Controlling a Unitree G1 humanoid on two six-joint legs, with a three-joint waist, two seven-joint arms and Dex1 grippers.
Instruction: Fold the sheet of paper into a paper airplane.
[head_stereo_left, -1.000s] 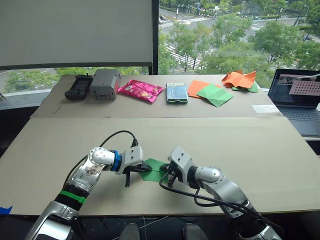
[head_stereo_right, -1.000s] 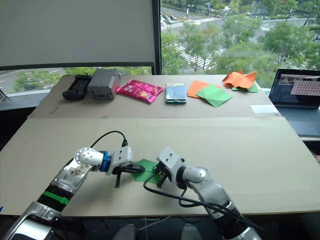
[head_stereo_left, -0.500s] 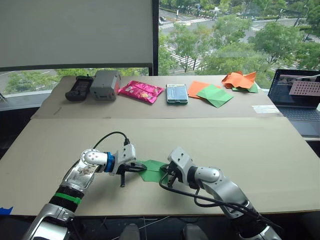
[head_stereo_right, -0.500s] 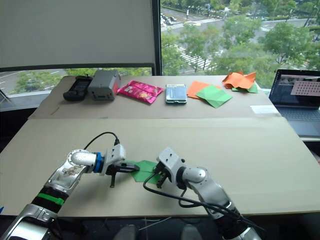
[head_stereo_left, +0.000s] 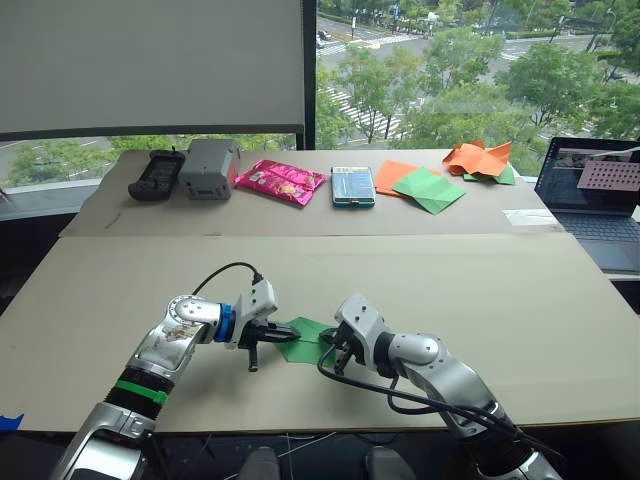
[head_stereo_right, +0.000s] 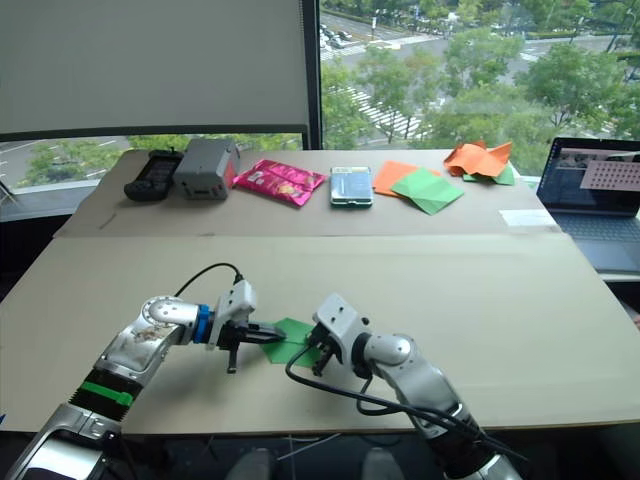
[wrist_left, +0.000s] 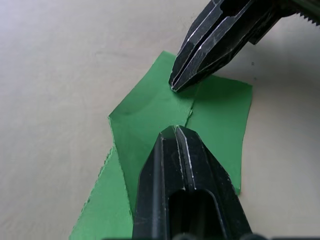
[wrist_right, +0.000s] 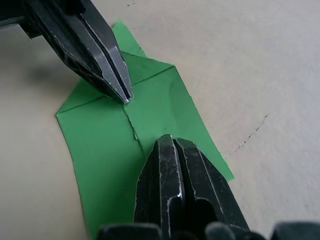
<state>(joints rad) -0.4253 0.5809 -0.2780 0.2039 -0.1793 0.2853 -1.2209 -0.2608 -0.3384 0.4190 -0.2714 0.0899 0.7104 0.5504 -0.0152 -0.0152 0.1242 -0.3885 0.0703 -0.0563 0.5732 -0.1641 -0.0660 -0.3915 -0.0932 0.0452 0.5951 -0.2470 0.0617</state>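
The bright green sheet of paper (head_stereo_left: 306, 338) lies flat on the near table, folded into a small shape whose two flaps meet along a centre seam (wrist_right: 131, 126). My left gripper (wrist_left: 175, 131) is shut, and its tip presses down on the paper from the left side. My right gripper (wrist_right: 167, 140) is also shut and its tip rests on the paper from the right. The two tips face each other across the seam, a short way apart. In the head views, the left gripper (head_stereo_left: 288, 331) and right gripper (head_stereo_left: 337, 352) flank the paper.
On the far table strip lie a black controller (head_stereo_left: 156, 175), a grey box (head_stereo_left: 209, 167), a pink packet (head_stereo_left: 281, 181), a small blue-topped box, orange (head_stereo_left: 393, 174) and duller green (head_stereo_left: 431, 188) sheets and a crumpled orange-and-green heap (head_stereo_left: 482, 160). A laptop (head_stereo_left: 598, 200) stands at the right.
My left gripper slid a little left along the paper, then came back right toward the seam. The right gripper has stayed where it was.
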